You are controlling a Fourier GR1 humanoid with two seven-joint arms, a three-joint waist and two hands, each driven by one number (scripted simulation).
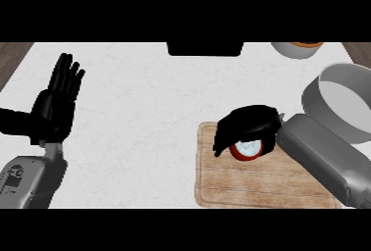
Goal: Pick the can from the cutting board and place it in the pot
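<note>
Our grey right forearm [326, 157] crosses the wooden cutting board [246, 188], right hand [250, 125] curled round the round can [246, 148]; left hand [58, 103] upright, open.

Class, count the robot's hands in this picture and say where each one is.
2. The left hand rests open, fingers up, at the view's left. The right hand curls round the can on the cutting board, near the pot. None seems hidden.
</note>
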